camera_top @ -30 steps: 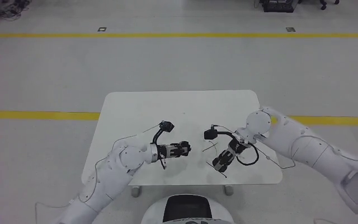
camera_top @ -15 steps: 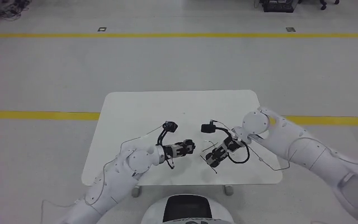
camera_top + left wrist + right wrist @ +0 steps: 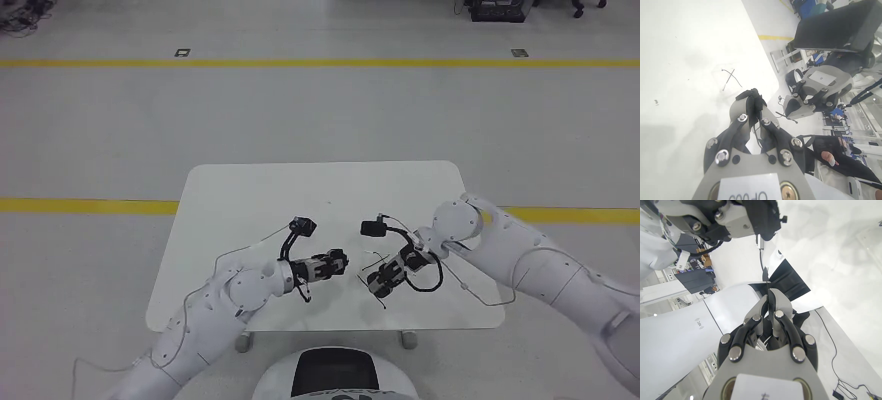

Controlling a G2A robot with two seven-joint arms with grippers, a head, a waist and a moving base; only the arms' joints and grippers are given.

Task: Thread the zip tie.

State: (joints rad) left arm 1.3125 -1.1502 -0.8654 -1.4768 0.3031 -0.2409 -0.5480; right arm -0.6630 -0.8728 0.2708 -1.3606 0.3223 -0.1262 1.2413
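Note:
Above the front middle of the white table (image 3: 300, 190), my two grippers face each other with a small gap between them. My left gripper (image 3: 340, 263) (image 3: 753, 96) is shut, and a thin black zip tie (image 3: 756, 132) runs back between its fingers. Its small black head (image 3: 784, 219) sticks out at the fingertips. My right gripper (image 3: 376, 287) (image 3: 769, 294) is shut on a thin black zip tie strip (image 3: 768, 289), which stands up edge-on between the pads. I cannot tell whether both hold the same tie.
Two loose black zip ties (image 3: 732, 77) (image 3: 376, 262) lie crossed on the table between the grippers. A small dark speck (image 3: 656, 102) lies farther off. The table's front edge runs just below both grippers.
Over the last second my right gripper moved left and my left gripper moved slightly right, closing the gap between them. Since half a second ago almost nothing has shifted.

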